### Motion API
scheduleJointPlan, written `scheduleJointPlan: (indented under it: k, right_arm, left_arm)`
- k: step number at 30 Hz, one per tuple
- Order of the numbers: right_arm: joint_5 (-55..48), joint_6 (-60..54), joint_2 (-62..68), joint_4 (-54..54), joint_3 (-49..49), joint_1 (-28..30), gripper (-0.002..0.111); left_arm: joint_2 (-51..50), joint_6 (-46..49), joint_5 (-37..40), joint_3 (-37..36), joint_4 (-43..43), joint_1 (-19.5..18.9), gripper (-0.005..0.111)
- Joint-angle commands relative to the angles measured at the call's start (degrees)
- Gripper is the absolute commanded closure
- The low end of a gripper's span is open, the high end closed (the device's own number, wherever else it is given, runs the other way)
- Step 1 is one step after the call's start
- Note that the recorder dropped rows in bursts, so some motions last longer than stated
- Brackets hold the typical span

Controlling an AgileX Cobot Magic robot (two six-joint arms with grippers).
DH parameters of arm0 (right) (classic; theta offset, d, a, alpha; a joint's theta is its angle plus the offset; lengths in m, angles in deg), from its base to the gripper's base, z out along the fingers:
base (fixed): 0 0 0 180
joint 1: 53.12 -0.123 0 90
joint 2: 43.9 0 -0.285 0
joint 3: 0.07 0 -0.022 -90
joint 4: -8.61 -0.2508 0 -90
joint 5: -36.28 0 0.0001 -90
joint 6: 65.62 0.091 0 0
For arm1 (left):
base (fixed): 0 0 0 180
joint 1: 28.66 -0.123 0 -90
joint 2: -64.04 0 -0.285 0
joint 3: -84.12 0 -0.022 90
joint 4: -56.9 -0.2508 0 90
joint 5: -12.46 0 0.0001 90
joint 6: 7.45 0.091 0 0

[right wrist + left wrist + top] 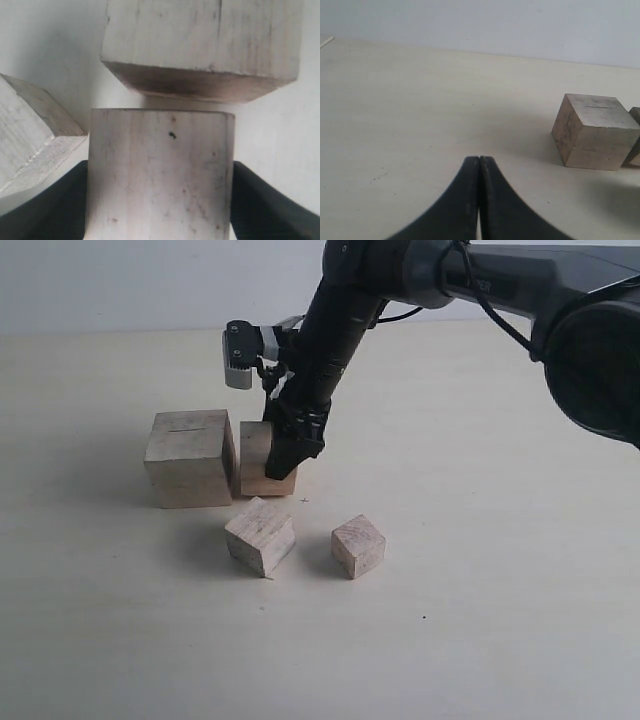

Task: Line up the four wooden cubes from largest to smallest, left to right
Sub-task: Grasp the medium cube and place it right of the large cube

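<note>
Pale tabletop (500, 640) carries all 4 wooden cubes. Off to the left, the left gripper (479, 172) hangs empty, fingers pressed together, well apart from the largest cube (188, 458). Just right of that cube, across a narrow gap, sits the 2nd cube (254, 462), clamped by the right gripper (285, 455). Nearer the camera lie the rotated 3rd cube (260, 535) and, further right, the smallest cube (358, 546); the right arm looks nearer both.
</note>
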Motion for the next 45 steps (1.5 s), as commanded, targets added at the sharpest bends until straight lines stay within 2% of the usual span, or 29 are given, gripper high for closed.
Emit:
scheduleJointPlan:
  k: [1,14,16,21,28,32,45]
  right_arm:
    - [0.1,0.2,-0.3,-0.5,-0.2,-0.1,0.108]
    - [0.1,0.2,1.7,-1.9,-0.2,-0.3,0.107]
    - [0.1,0.2,1.7,-1.9,-0.2,-0.3,0.098]
    - [1.1,0.7,1.7,-1.9,-0.2,-0.3,0.067]
    - [3.0,2.5,1.7,-3.3,-0.2,-0.3,0.041]
    - [3.0,3.3,1.7,-3.3,-0.2,-0.3,0.035]
    - [3.0,4.2,1.1,-6.0,-0.2,-0.3,0.029]
  left_arm:
    - [0.3,0.0,-0.7,-0.2,0.4,-0.1,0.107]
    - [0.3,0.0,-0.7,-0.2,0.4,-0.1,0.107]
    - [0.3,0.0,-0.7,-0.2,0.4,-0.1,0.107]
    - [0.3,0.0,-0.7,-0.2,0.4,-0.1,0.107]
    - [0.3,0.0,-0.7,-0.2,0.4,-0.1,0.107]
    - [0.3,0.0,-0.7,-0.2,0.4,-0.1,0.107]
    - [0.3,0.0,-0.7,-0.2,0.4,-0.1,0.107]
